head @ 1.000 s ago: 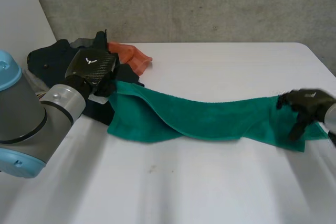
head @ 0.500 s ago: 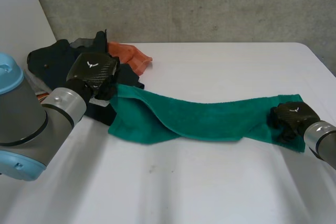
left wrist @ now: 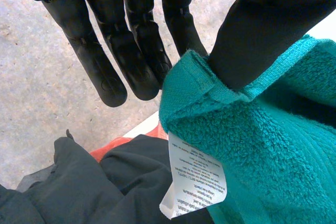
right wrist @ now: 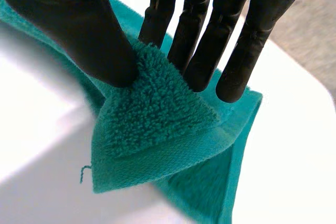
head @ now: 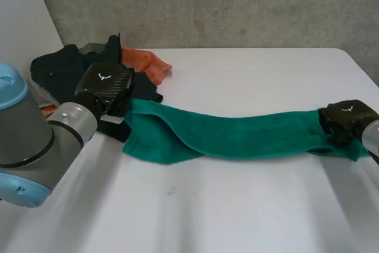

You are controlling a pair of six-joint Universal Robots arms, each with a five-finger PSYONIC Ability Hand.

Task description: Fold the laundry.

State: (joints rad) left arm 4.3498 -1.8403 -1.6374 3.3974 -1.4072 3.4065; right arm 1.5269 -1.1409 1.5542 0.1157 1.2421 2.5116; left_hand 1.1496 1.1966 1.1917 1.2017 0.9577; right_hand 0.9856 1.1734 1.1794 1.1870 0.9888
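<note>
A green towel [head: 237, 137] stretches across the white table [head: 237, 205] between my two hands, sagging in the middle. My left hand [head: 106, 84] pinches its left corner between thumb and fingers; in the left wrist view the thumb [left wrist: 262, 30] presses the towel's hem [left wrist: 194, 85], with a white care label [left wrist: 194, 179] hanging below. My right hand [head: 346, 121] pinches the towel's right end; in the right wrist view the thumb [right wrist: 79, 30] and fingers [right wrist: 210, 40] hold a folded corner of the towel [right wrist: 152, 129] just above the table.
A heap of dark clothes [head: 65, 69] with an orange cloth [head: 148, 63] lies at the table's back left, right behind my left hand. A grey wall [head: 207, 4] stands behind the table.
My right hand came down on the towel's right end, closed on it and pulled it a little to the right. The left hand has kept its grip and place.
</note>
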